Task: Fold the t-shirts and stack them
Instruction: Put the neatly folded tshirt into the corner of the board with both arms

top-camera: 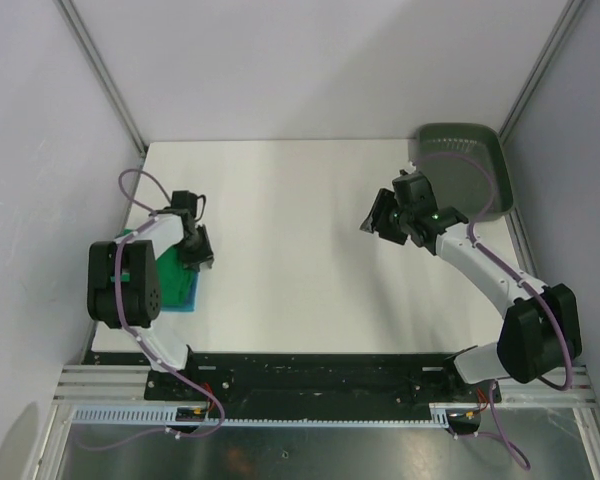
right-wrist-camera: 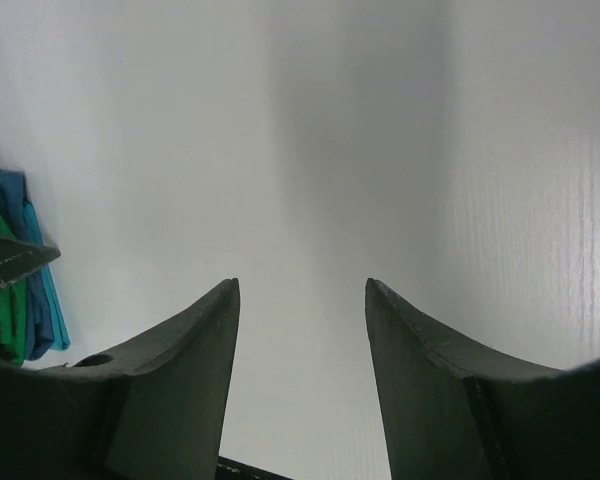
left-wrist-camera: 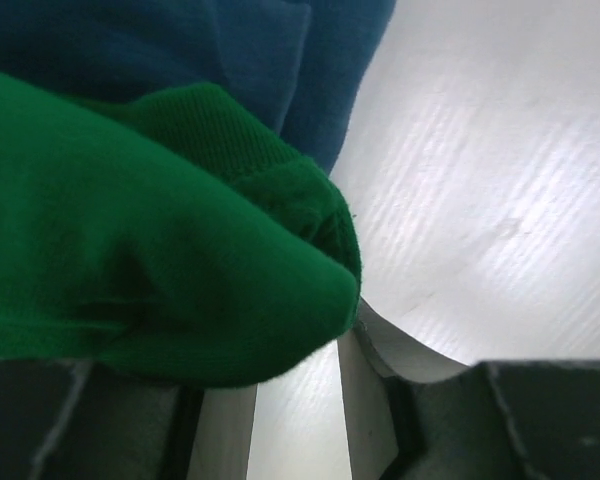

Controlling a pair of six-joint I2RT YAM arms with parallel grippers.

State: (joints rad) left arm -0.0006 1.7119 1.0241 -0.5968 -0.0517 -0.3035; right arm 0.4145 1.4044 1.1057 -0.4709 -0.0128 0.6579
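Observation:
The emerald green t-shirt (top-camera: 168, 268) lies folded on the teal blue t-shirt (top-camera: 187, 300) at the table's left edge, partly hidden by my left arm. My left gripper (top-camera: 198, 254) is at the stack's right side. In the left wrist view the green shirt (left-wrist-camera: 150, 250) bulges over the left finger's tip, and the teal shirt (left-wrist-camera: 230, 50) lies behind it. The left gripper (left-wrist-camera: 300, 350) has its jaws apart, with bare table showing between them. My right gripper (top-camera: 375, 222) hovers open and empty over the right middle of the table (right-wrist-camera: 302, 285); both shirts (right-wrist-camera: 15, 300) show far to its left.
A dark grey-green plastic tray (top-camera: 460, 160) stands at the back right corner, behind the right arm. The white table (top-camera: 280, 240) is bounded by grey walls at the back and sides. A black rail runs along the near edge.

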